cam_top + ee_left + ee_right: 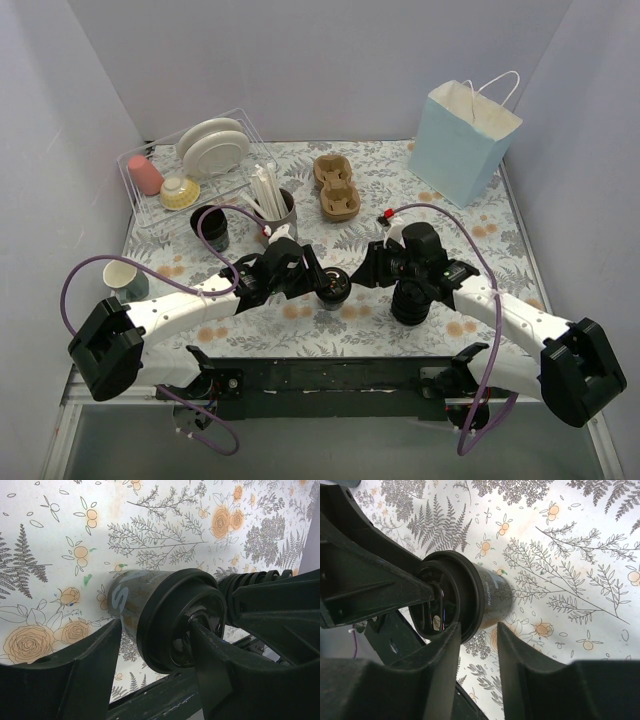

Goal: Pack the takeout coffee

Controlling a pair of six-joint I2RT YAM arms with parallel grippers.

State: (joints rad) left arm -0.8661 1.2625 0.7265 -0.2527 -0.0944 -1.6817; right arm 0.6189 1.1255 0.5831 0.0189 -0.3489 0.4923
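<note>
The takeout coffee (335, 287), a clear, greyish cup with a black lid, stands upright on the floral cloth between my two grippers. In the left wrist view the cup (130, 597) sits under my left gripper (155, 630), which is open. One finger (215, 665) lies across the lid's top and the other (85, 670) stands just off the cup's side. My right gripper (470, 645) is open and empty beside the cup (490, 592). In the top view the left gripper (316, 276) is left of the cup and the right gripper (368, 270) right of it.
A ribbed stack of black lids (410, 300) stands under the right wrist. A lidless black cup (212, 228), a straw holder (272, 208), a cardboard cup carrier (337, 187), a blue paper bag (462, 140), a dish rack (135, 200) and a teal mug (128, 280) surround the area.
</note>
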